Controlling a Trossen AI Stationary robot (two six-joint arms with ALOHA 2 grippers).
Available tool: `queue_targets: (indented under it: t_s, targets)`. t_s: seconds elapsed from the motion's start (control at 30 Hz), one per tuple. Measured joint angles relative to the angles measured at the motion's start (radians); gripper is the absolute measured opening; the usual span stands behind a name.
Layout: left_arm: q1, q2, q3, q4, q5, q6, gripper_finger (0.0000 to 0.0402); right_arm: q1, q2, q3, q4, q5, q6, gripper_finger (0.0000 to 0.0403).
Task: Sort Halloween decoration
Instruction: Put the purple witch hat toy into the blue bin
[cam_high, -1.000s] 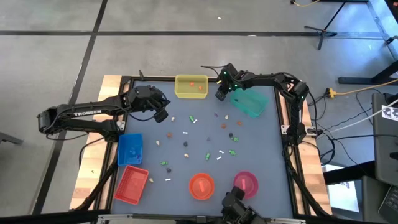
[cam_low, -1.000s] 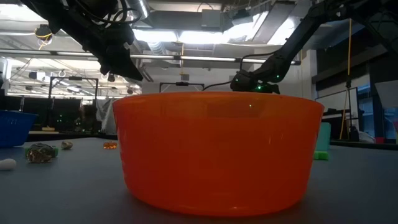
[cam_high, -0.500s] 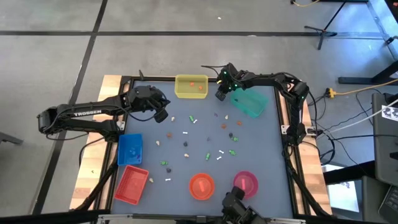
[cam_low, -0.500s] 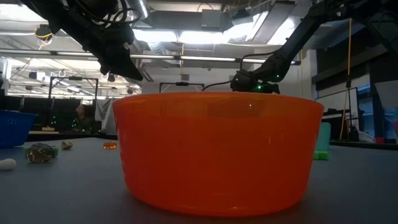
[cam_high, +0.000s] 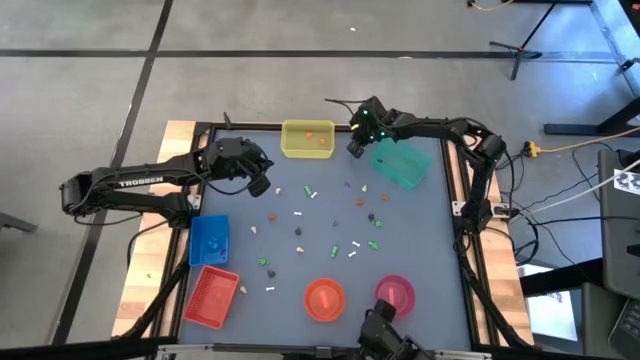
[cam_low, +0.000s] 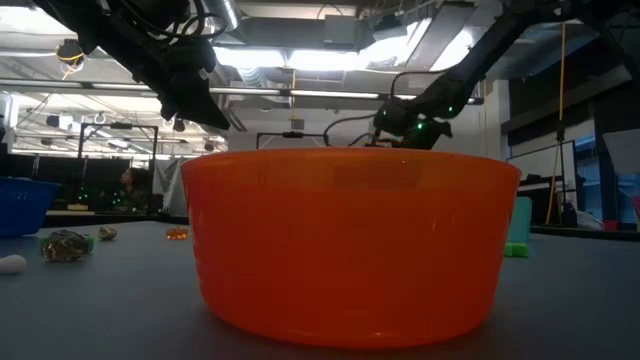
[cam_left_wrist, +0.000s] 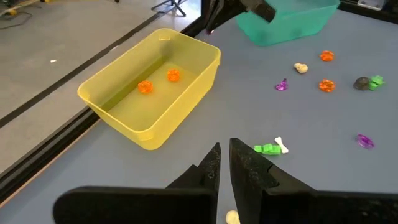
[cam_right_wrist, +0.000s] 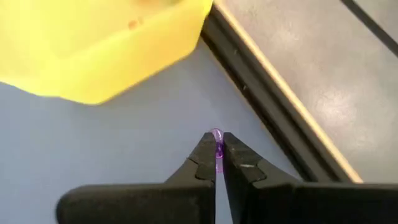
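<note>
Since a second ago: right gripper (cam_high: 354, 147) has lifted and shifted slightly toward the table's far edge; in the low view it sits higher above the orange bowl's (cam_low: 350, 245) rim than before. Left arm unchanged. Trinkets on the table have not moved.

Right gripper: fingers (cam_right_wrist: 239, 160) pinched shut on a small purple trinket (cam_right_wrist: 217, 144), which pokes out between the tips. Arm reaches in from the right side, elbow near the table's right edge, wrist stretched across the far end. Gripper hangs above the mat in the gap between the yellow bin (cam_high: 307, 139) and the teal bin (cam_high: 401, 166), close to the yellow bin's corner and the black table frame (cam_right_wrist: 273, 118).

Left gripper (cam_high: 262, 184): fingers (cam_left_wrist: 251, 168) closed, nearly touching, nothing visible between them. Arm comes in from the left, held above the mat, gripper just on the near side of the yellow bin.

Halloween decoration (cam_high: 330, 225): scattered loose over the middle of the grey mat: orange, white, green, dark and purple bits. Two orange pieces (cam_left_wrist: 159, 81) lie inside the yellow bin. A green piece with a white one (cam_left_wrist: 271, 147) lies just ahead of the left fingertips.

Blue tray (cam_high: 209, 240) and red tray (cam_high: 211, 295) at near left; orange bowl and pink bowl (cam_high: 395, 293) along the near edge.
</note>
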Motion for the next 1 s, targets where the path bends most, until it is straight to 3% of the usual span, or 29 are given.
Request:
queue_targets:
  t_s: [0.23,0.6,0.8,1.0]
  targets:
    - [0.0,0.0,0.0,0.007,-0.039,0.007,0.002,0.047,-0.088,0.0,-0.004,-0.08,0.048,0.0009]
    - [0.0,0.0,0.0,0.029,-0.039,0.006,0.002,0.314,-0.121,0.0,0.129,-0.089,0.051,0.001]
    - [-0.002,0.0,0.0,0.036,0.073,0.006,0.0032,0.408,-0.121,0.0,0.28,-0.087,0.058,0.001]
    - [-0.038,0.0,0.0,0.049,0.126,0.007,0.0085,0.459,-0.121,0.0,0.425,-0.096,0.083,0.001]
